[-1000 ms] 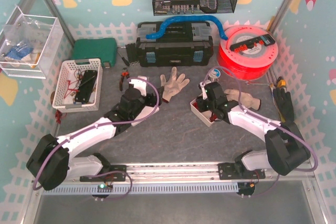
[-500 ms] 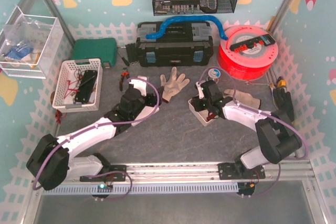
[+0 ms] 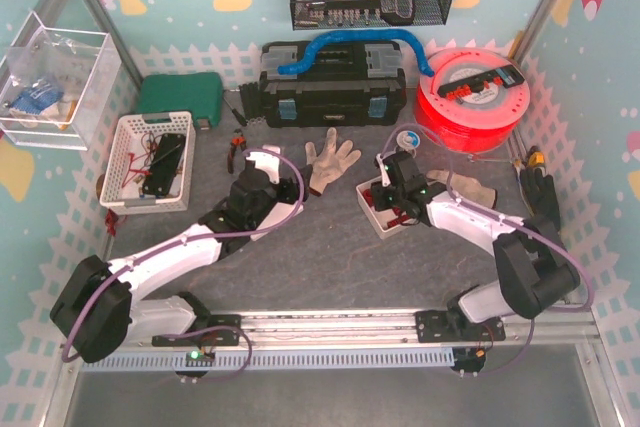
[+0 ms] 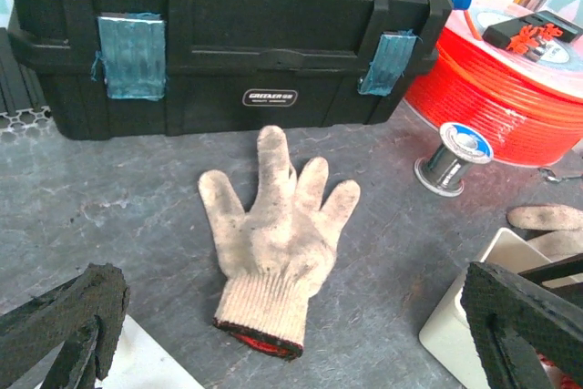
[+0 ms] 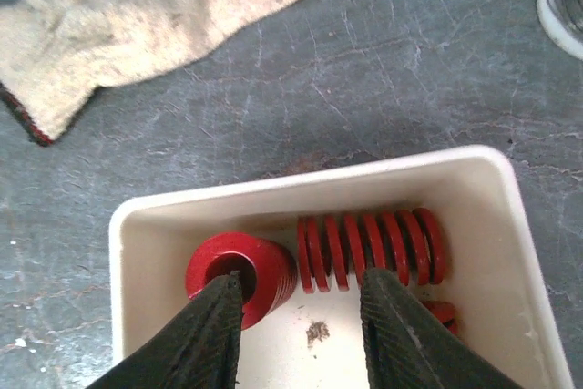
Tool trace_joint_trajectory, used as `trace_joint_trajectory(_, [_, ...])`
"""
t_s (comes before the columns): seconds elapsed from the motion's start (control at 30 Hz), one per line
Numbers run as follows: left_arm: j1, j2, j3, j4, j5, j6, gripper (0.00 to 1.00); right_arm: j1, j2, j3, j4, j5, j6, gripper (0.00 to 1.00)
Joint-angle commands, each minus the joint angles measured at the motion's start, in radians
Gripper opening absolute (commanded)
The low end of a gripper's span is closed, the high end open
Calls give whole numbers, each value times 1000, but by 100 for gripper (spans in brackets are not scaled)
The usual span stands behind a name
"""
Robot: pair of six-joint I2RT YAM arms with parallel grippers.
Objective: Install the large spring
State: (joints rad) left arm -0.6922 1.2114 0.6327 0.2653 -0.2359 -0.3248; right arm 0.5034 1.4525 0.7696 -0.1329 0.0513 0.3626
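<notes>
A white tray [image 5: 137,225] holds red springs. The large spring [image 5: 372,250] lies on its side along the tray's far wall. A shorter red spring [image 5: 264,271] beside it on the left points its open end at the camera. My right gripper [image 5: 301,307] reaches down into the tray, open, with nothing between the jaws. Its left fingertip [image 5: 219,316] is in front of the shorter spring's hole. From above, the right gripper [image 3: 395,199] is over the tray [image 3: 368,212]. My left gripper [image 3: 268,165] stands wide open and empty, facing a glove [image 4: 278,243].
A black toolbox [image 3: 333,82] and a red filament spool [image 3: 470,97] stand at the back. A second glove [image 3: 462,187] lies right of the tray and a small wire spool [image 3: 408,137] behind it. A white basket [image 3: 150,162] and a green case [image 3: 180,97] are at the left.
My right gripper has shifted a little left and back over the tray, its jaws widened then narrowed, and the tray slid slightly left. The left arm has not moved.
</notes>
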Motion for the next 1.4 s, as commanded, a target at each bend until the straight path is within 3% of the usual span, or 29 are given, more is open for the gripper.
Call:
trace_joint_trajectory(0.0, [-12,-11,-2,-1,-9,15,99,-3,-52,-17,-18,-31,21,40])
trace_joint_trajectory(0.17, [-13,-6,-1,-1,-11,15,99,-2,-66,-25,20,-81,27,40])
trace_joint_trajectory(0.5, [-15,-14,-2,-3,-16,16,99,-3,-3,8,38,-138,-43,53])
trace_joint_trajectory(0.83, [-17,-10,-1,-10,-16,15,99,-3,144,23,1,-34,-17,62])
trace_joint_trajectory(1.37, [-18,-10,-4,-5,-16,21,99,-1,36,-18,68,-14,-49,28])
